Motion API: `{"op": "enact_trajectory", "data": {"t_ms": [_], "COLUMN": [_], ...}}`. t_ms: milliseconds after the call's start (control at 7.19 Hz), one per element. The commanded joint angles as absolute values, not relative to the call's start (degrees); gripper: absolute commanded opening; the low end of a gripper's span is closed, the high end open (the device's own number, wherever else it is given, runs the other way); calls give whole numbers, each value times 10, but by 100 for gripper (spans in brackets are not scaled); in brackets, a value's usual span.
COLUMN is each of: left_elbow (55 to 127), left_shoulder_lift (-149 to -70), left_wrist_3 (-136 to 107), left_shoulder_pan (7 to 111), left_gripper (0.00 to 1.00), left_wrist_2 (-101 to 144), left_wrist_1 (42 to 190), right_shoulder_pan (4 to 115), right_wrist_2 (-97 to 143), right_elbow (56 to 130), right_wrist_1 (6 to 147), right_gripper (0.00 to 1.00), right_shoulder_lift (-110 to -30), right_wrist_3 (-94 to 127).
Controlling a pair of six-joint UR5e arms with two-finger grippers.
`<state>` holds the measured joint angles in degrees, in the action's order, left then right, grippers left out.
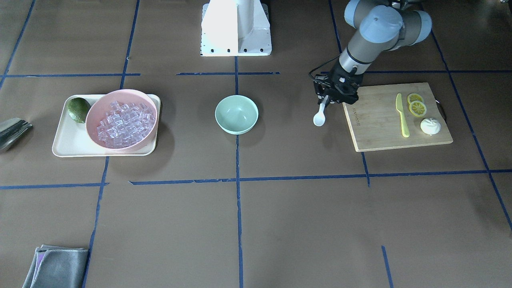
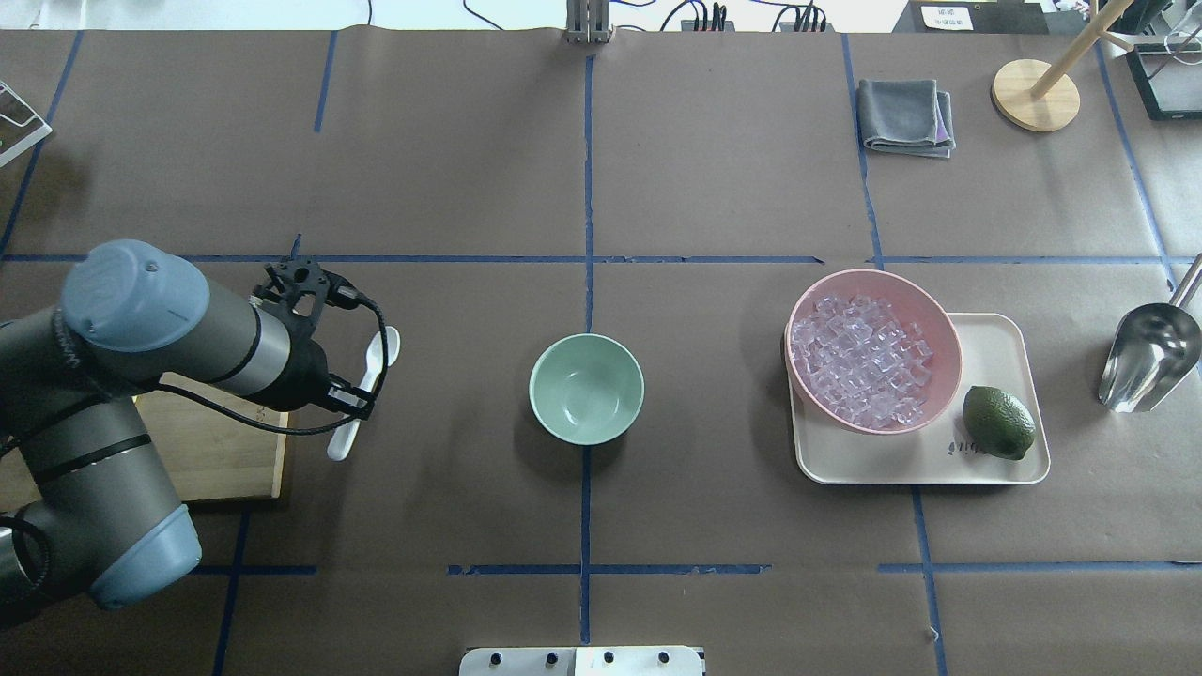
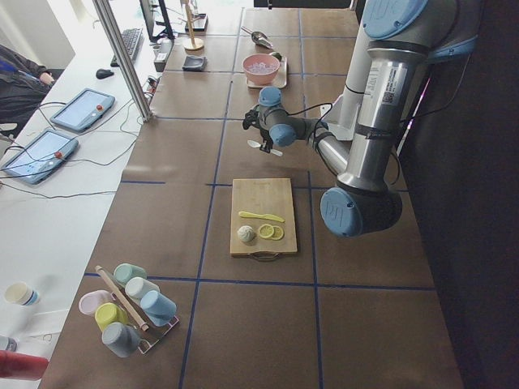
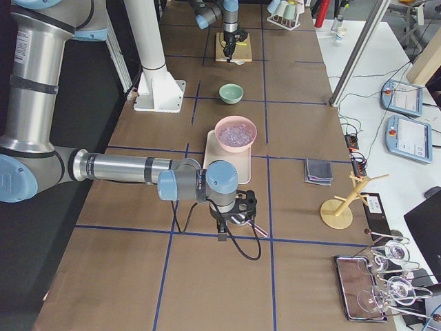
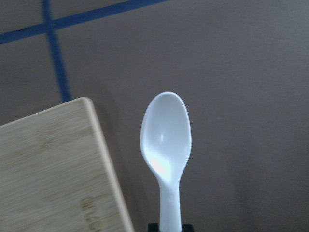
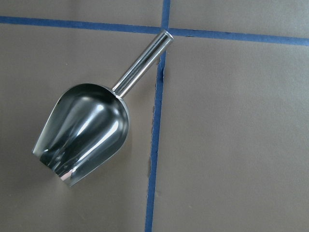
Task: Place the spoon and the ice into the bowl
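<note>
My left gripper point(image 1: 325, 102) is shut on the handle of the white spoon point(image 1: 319, 117) and holds it about level, hollow side up, just off the cutting board's edge. The spoon also shows in the overhead view point(image 2: 374, 368) and the left wrist view point(image 5: 165, 140). The empty mint-green bowl point(image 1: 236, 114) point(image 2: 586, 388) stands at the table's middle, well apart from the spoon. The ice point(image 1: 122, 124) point(image 2: 862, 361) fills the pink bowl point(image 1: 92, 112). My right gripper point(image 4: 234, 219) hovers over a metal scoop point(image 6: 84, 137). That gripper is open.
The wooden cutting board point(image 1: 376, 124) carries a yellow knife point(image 1: 402, 116), lemon slices point(image 1: 416, 106) and a white bun point(image 1: 430, 126). The pink bowl and a green avocado point(image 1: 78, 109) sit on a cream tray point(image 1: 64, 148). A grey cloth point(image 1: 56, 266) lies far off.
</note>
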<state>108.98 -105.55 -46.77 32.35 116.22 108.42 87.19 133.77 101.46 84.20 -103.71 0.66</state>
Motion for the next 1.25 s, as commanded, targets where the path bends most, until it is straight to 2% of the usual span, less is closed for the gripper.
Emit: {"op": "enact_trajectory", "data": {"t_ms": [0,278,556,834,1113], "left_elbow": [1085,1070,1002,963,952], "left_shoulder_lift": [-1135,-1229,-1283,-1317,-1324], "left_wrist_3": [-474,-478,-488,-490,-491], "left_shoulder_pan": [278,238,236,236,237], "left_gripper": [0,0,2,11,80], "left_wrist_2": [1160,1092,1092,1092,1092], "left_wrist_1": [1018,929,932,931,930], "right_shoulder_pan": [872,872,872,872,872], "right_wrist_2": [1338,1338,1338,1338,1338], "right_elbow": [1014,1014,1015,1014,1014], "right_wrist_1": [842,842,842,842,842], "right_gripper": [100,100,100,100,100], "right_shoulder_lift": [-1037,-1038,-1038,-1038,-1038], "right_wrist_3": [7,7,7,6,6]}}
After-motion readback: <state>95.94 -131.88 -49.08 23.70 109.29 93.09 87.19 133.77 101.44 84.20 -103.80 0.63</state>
